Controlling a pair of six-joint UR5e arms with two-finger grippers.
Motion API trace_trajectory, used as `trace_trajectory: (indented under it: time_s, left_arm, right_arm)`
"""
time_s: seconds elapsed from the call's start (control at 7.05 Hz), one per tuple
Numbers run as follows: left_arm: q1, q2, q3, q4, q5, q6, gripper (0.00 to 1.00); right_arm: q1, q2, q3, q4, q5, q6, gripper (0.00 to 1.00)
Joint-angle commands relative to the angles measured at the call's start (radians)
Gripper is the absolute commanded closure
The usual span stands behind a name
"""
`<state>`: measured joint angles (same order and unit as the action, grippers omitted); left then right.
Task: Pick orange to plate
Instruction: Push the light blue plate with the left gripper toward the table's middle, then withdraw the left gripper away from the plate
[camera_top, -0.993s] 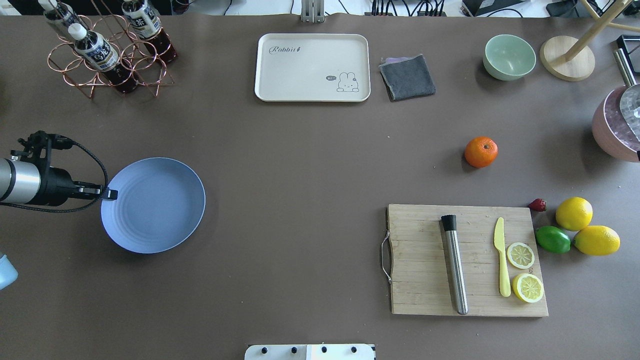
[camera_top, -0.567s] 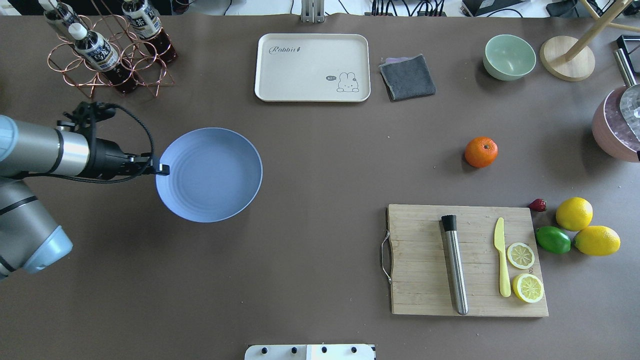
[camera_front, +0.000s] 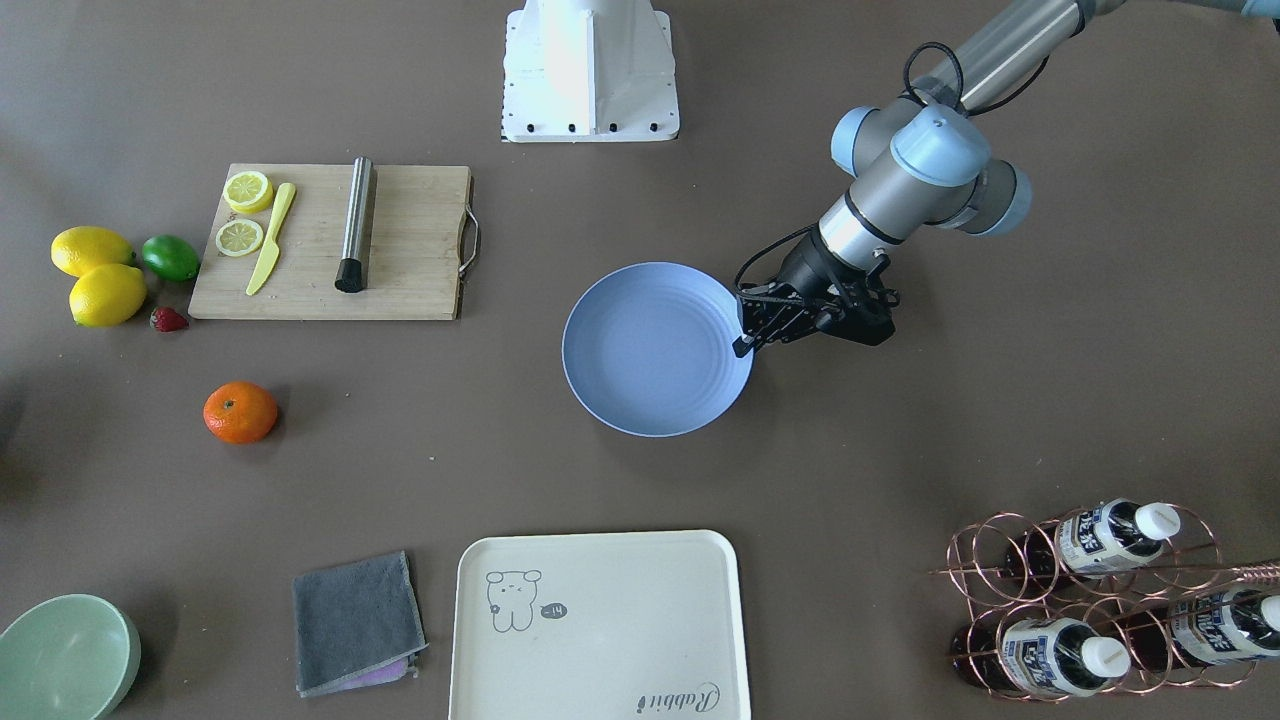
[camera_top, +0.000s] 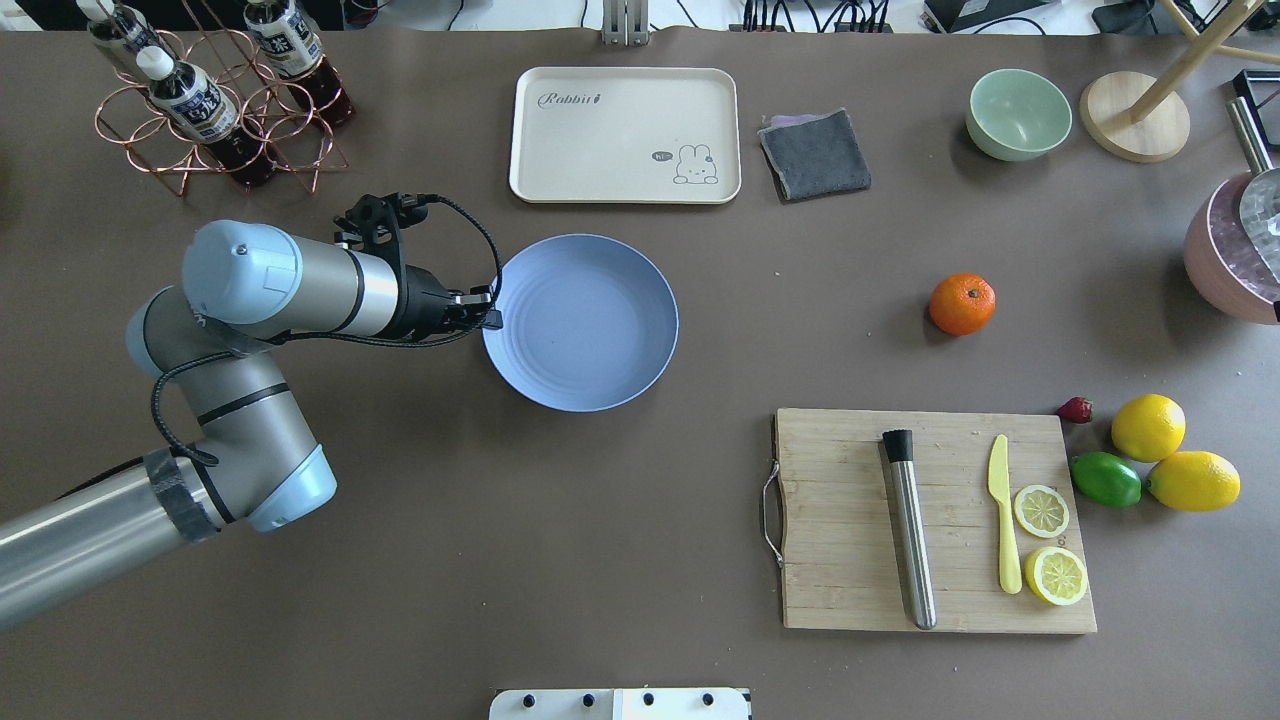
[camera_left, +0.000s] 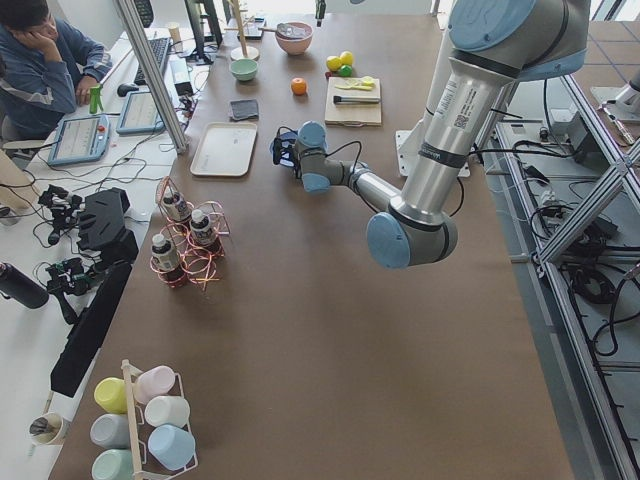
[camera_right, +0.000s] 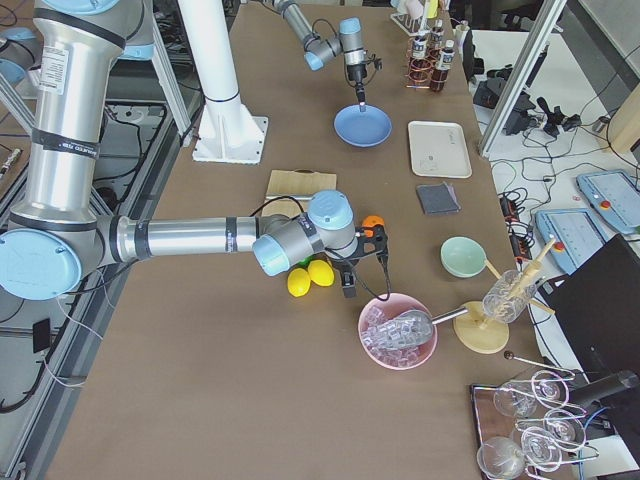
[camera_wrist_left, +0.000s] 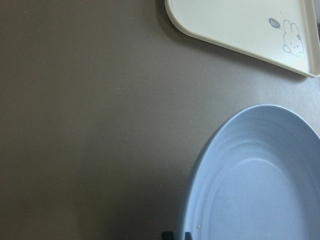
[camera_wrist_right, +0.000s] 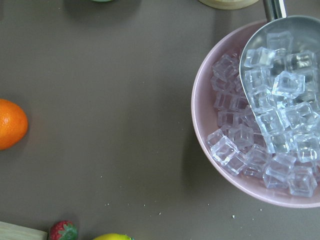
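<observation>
Blue plate (camera_top: 590, 330), rim pinched by the left gripper (camera_top: 491, 319); pink bowl (camera_wrist_right: 201, 107) holds ice (camera_wrist_right: 260, 135); orange (camera_top: 962, 304) well apart; right gripper (camera_right: 366, 272) wide open.

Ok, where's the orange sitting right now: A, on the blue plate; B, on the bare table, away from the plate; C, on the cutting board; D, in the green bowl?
B: the orange rests on the bare table, well apart from the empty plate and off the cutting board.
</observation>
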<state>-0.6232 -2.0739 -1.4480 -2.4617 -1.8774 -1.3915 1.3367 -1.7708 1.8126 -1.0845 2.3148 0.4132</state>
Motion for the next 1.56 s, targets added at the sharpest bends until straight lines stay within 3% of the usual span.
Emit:
trace_trajectory:
  time_s: [0.0, 0.14, 0.28, 0.57, 0.85, 1.13, 1.28, 1.42]
  left_arm:
    - [0.030, -0.081, 0.072, 0.003, 0.076, -0.001, 1.00]
    - [0.030, -0.081, 0.075, 0.003, 0.077, 0.005, 1.00]
    - [0.031, -0.075, 0.078, 0.001, 0.078, 0.040, 0.03]
    - [0.010, -0.028, 0.036, 0.003, 0.070, 0.057, 0.02]
    - [-0.178, 0.137, -0.066, 0.001, -0.155, 0.162, 0.02]
    - [-0.329, 0.416, -0.187, 0.001, -0.263, 0.437, 0.02]
    - [-0.430, 0.505, -0.186, 0.001, -0.341, 0.595, 0.02]
    - [-0.575, 0.529, -0.152, 0.044, -0.467, 0.761, 0.02]
  right_arm:
    - [-0.004, 0.023, -0.006, 0.000, 0.000, 0.001, 0.00]
    - [-0.005, 0.039, -0.016, -0.002, -0.003, 0.001, 0.00]
    - [-0.005, 0.042, -0.015, -0.002, -0.002, 0.001, 0.00]
    - [-0.005, 0.042, -0.012, -0.002, 0.003, 0.001, 0.00]
    - [-0.005, 0.042, -0.012, -0.002, 0.005, 0.001, 0.00]
    - [-0.005, 0.042, -0.015, -0.002, 0.000, -0.002, 0.00]
    - [-0.005, 0.040, -0.015, 0.000, 0.000, -0.007, 0.00]
    - [-0.005, 0.040, -0.015, 0.000, 0.000, -0.008, 0.00]
